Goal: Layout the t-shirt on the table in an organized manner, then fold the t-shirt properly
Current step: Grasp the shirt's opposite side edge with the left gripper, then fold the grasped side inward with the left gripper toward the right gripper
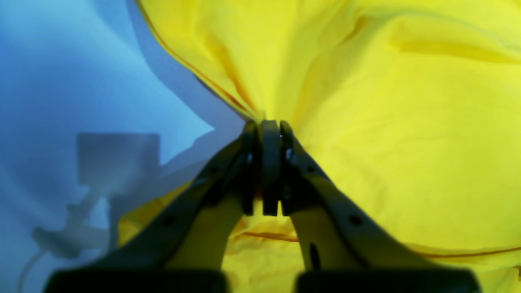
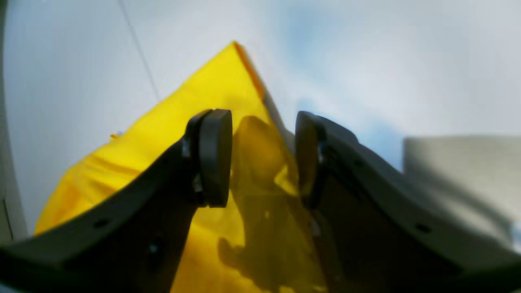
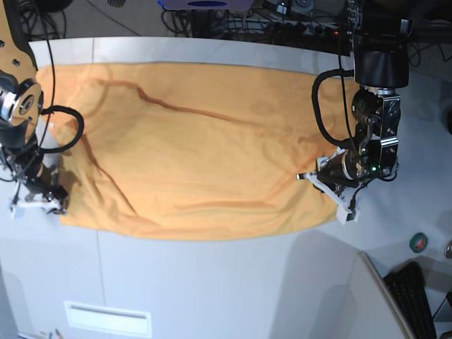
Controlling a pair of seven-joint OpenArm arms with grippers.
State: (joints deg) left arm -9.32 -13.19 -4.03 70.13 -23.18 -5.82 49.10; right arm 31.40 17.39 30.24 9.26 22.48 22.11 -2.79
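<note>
The shirt [image 3: 191, 148] is lying spread wide across the table [image 3: 212, 282], its near edge running along just above the table's front section, a long dark crease slanting across its upper half.

Over on the base view's right, the left gripper [image 3: 330, 175] is sitting low at the shirt's near corner. The left wrist view is showing it clearly: the left gripper [image 1: 269, 126] is clenched tight, jaws pressed together, with yellow cloth [image 1: 386, 134] bunching and fanning out from the pinch. Folds are radiating away from the tips, and a hem line is running along the cloth's edge on the left. The arm's shadow is falling on the bare table [image 1: 61, 81] beside it.

On the base view's left, the right gripper [image 3: 42, 198] is hovering at the shirt's other near corner, right at the cloth's edge. From the right wrist view, the right gripper [image 2: 263, 158] is standing with its jaws apart, a clear gap between the pads [image 2: 215, 156]. A corner of the shirt [image 2: 211, 93] is lying flat under and beyond that gap, pointing away, with the table [image 2: 386, 61] showing around it. Nothing is being pinched there.
</note>
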